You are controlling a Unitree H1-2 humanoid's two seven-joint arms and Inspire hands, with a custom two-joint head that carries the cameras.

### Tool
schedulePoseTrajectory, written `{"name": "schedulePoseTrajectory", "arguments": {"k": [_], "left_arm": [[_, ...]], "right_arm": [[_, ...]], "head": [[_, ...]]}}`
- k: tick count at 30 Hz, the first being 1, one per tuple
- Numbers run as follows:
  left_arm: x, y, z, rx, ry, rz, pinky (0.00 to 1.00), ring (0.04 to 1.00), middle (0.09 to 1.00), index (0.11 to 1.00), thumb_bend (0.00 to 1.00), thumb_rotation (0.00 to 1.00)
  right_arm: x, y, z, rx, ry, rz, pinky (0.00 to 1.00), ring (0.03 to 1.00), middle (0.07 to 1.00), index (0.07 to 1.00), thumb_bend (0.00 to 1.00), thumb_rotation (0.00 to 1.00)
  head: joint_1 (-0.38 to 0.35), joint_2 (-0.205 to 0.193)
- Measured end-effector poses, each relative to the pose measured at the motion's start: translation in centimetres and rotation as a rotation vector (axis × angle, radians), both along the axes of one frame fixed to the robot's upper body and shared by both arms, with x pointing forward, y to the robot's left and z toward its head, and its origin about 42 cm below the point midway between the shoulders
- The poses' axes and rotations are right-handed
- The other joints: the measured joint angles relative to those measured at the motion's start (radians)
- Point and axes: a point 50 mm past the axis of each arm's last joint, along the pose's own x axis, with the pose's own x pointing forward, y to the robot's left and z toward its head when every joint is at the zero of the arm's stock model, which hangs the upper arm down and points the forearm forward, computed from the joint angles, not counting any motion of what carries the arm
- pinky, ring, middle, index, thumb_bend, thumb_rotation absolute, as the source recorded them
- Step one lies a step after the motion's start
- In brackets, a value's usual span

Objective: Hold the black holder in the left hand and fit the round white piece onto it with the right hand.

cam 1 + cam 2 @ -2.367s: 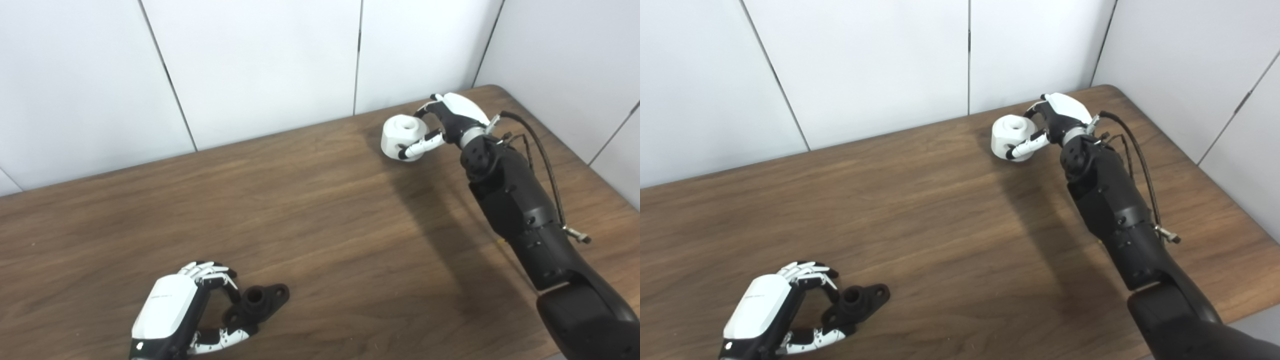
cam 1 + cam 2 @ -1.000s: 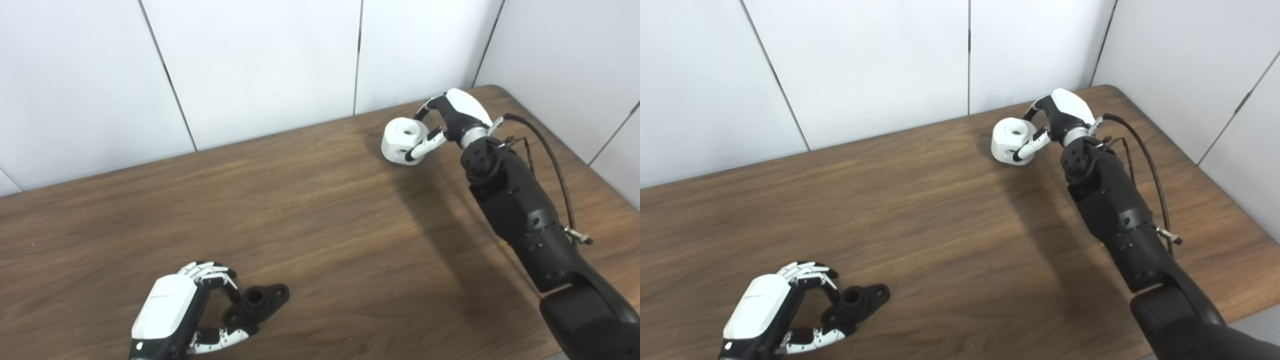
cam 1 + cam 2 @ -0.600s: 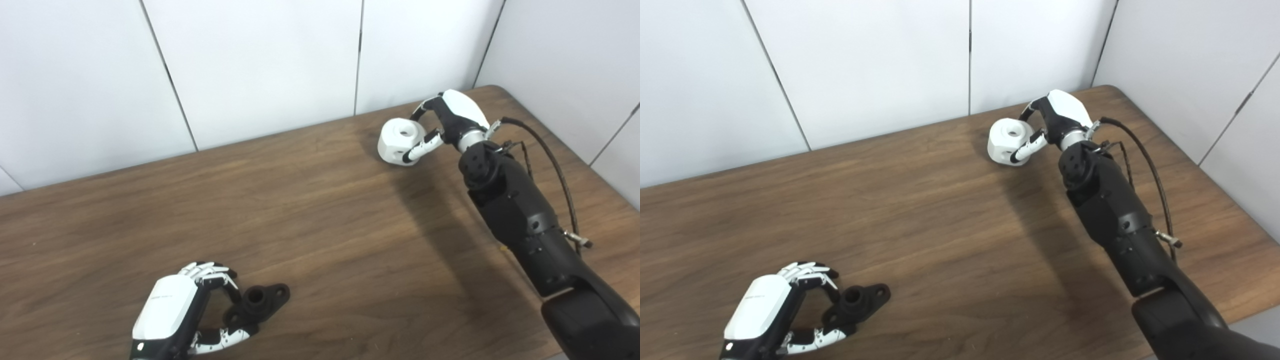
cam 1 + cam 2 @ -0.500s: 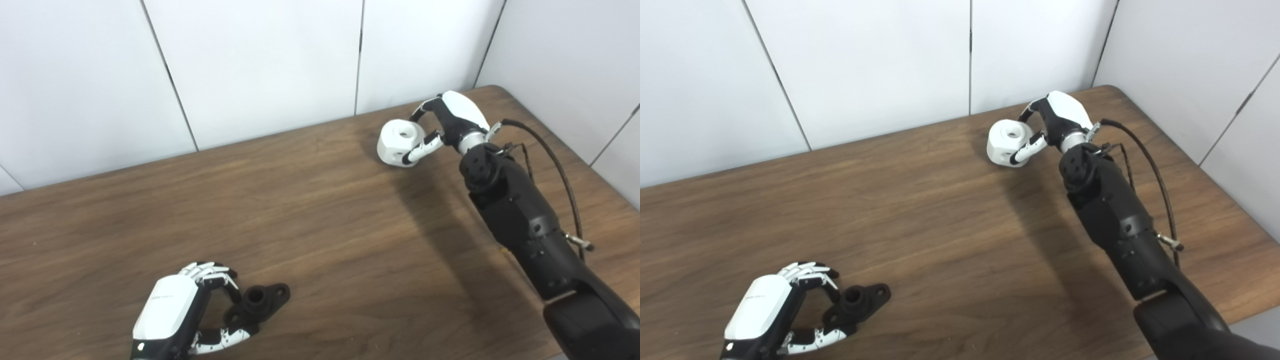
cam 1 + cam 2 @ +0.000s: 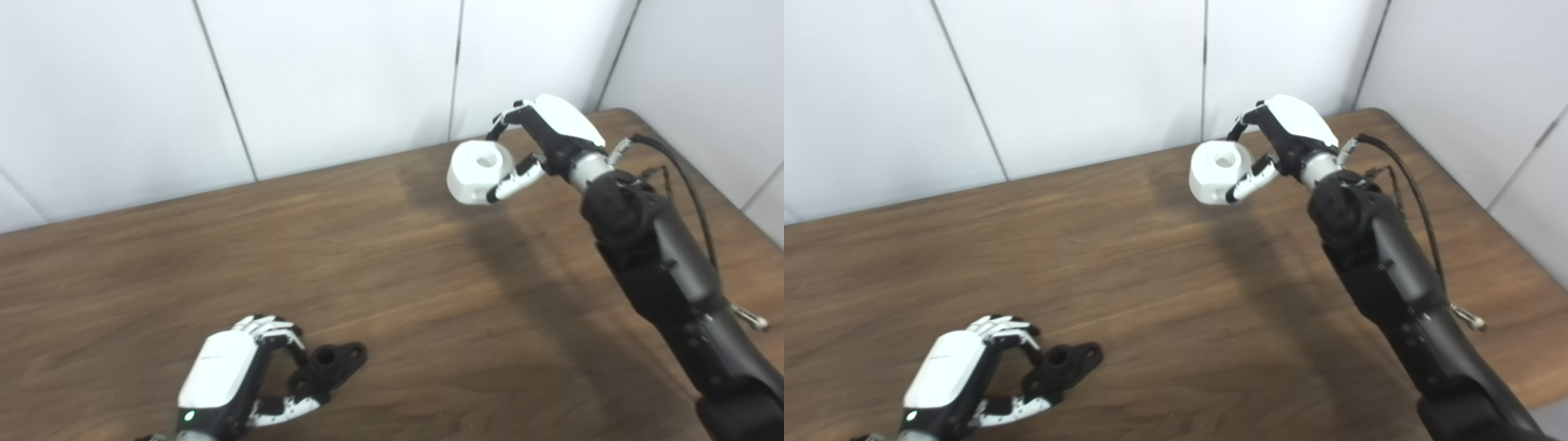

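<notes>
The holder [image 5: 327, 365] is black and lies flat on the brown counter [image 5: 380, 257], near the front edge on the left. In the left eye view the left hand [image 5: 236, 386] is curled around the holder's near end. Its fingers [image 5: 272, 327] bend over the top and its thumb [image 5: 288, 405] lies low beside it. The hand grips the holder, which is down on the wood. A round tube with a hole sticks up from the middle of the holder, and a flat ear with a small hole points away to the right.

Far off, at the back right of the counter, the right hand [image 5: 545, 144] holds the white piece [image 5: 479, 171]. The piece is round and fat, with a hole in its top. It is up in the air, above the wood, and a dark shadow lies below it. The thumb presses on the near side and the fingers reach over the far side. The black arm [image 5: 661, 269] runs down to the bottom right corner, with a thin cable [image 5: 683, 177] looping beside it.

In the right eye view things look the same, only a little to the left. The holder [image 5: 1062, 362] sits in the closed left hand [image 5: 961, 380] at the bottom left. The white piece [image 5: 1219, 171] hangs in the closed right hand [image 5: 1289, 138] near the white wall [image 5: 1078, 79]. The two parts are well apart.
</notes>
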Motion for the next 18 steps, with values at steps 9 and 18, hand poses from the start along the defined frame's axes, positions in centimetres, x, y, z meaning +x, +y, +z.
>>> {"name": "schedulePoseTrajectory", "arguments": {"k": [9, 18], "left_arm": [[-0.2, -0.7, -0.3, -0.003, -0.004, 0.01, 0.96, 0.856, 0.76, 0.486, 0.52, 0.05], [-0.2, -1.4, -0.4, 0.002, -0.003, 0.024, 0.98, 0.869, 0.768, 0.487, 0.52, 0.05]], "right_arm": [[-3.0, 4.1, 1.8, 0.023, 0.018, 0.18, 0.92, 0.941, 0.818, 0.484, 0.53, 0.14], [-6.0, 8.3, 0.9, 0.054, 0.092, 0.329, 1.0, 0.947, 0.819, 0.482, 0.53, 0.14]], "head": [[0.039, 0.009], [0.074, 0.023]]}}
